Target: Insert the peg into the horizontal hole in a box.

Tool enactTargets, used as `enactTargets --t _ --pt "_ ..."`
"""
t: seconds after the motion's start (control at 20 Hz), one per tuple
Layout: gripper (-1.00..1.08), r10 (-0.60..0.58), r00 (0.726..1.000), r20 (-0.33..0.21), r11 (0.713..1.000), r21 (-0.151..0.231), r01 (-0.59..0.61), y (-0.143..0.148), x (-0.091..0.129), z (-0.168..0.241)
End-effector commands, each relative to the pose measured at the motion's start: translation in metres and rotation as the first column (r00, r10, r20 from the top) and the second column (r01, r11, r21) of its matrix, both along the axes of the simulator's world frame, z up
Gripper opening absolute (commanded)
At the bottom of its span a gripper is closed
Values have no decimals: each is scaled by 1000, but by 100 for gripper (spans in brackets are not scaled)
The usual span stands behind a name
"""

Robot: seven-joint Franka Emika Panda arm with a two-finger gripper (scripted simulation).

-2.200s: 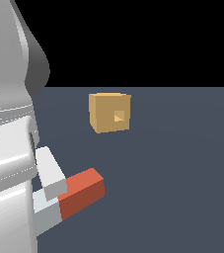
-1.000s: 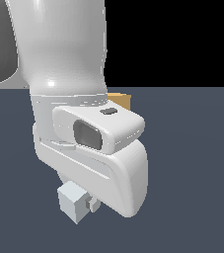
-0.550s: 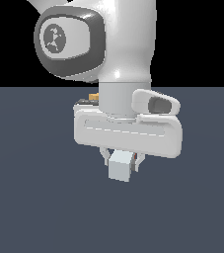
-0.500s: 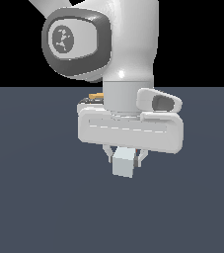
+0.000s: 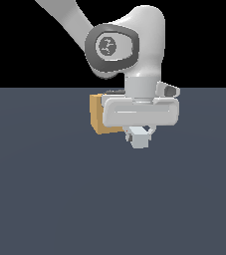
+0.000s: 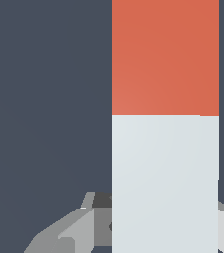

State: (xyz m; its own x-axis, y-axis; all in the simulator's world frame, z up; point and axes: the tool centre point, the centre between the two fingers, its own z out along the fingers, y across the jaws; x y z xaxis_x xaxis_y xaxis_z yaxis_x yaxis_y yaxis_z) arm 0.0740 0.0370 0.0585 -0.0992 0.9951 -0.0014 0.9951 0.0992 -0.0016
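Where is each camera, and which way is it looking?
Exterior view: off the arm, low over the floor, facing the gripper and the box partly hidden behind it; the arm's upper links show.
Wrist view: on the wrist, looking down onto the peg held in the gripper; only finger parts show.
Shared: the gripper and the peg's white half; the red half shows only at the wrist.

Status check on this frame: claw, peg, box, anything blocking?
Claw shut on peg, white half gripped. Box sits behind the arm, partly hidden. Hole not visible. No obstruction seen.
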Motion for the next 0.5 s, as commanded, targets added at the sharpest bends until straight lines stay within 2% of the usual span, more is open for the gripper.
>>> enactTargets --t 0.0,0.25,0.45 --pt "-100 79 997 2 997 0 -79 23 6 4" --pt "-100 195 981 2 981 1 -195 59 8 8" --pt "-100 239 971 2 971 1 -239 72 8 10"
